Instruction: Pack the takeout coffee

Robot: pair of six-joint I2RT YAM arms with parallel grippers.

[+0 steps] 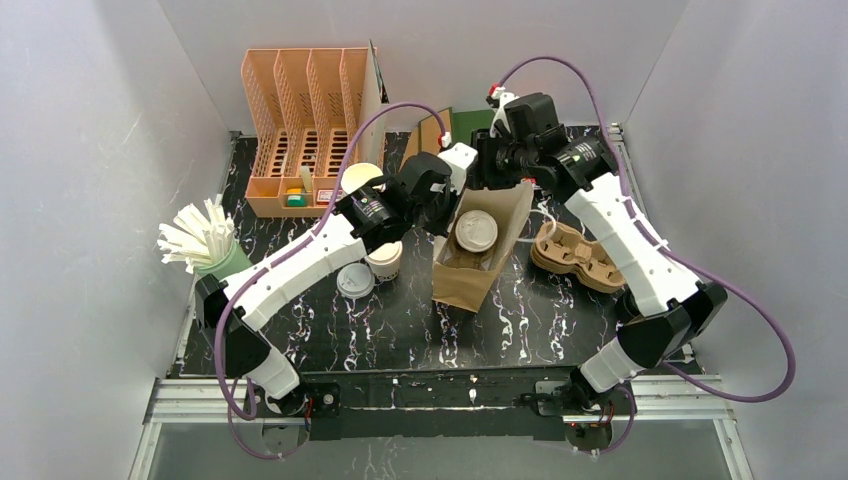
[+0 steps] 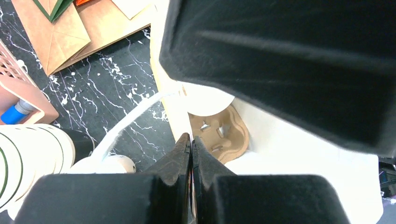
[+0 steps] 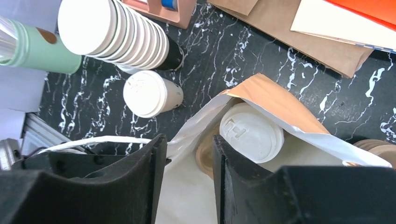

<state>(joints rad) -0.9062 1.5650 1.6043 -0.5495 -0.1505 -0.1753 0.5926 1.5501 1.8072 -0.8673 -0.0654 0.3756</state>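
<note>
Marbled black table (image 1: 380, 330), brown bag (image 1: 468, 282), lidded cup (image 1: 476, 232) inside.

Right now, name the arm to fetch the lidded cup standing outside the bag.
Left. The lidded cup stands left of the bag, beside the left arm; the left gripper is shut and must open. The right gripper is above the bag.

Bright even light, soft shadows, blurred foreground
</note>
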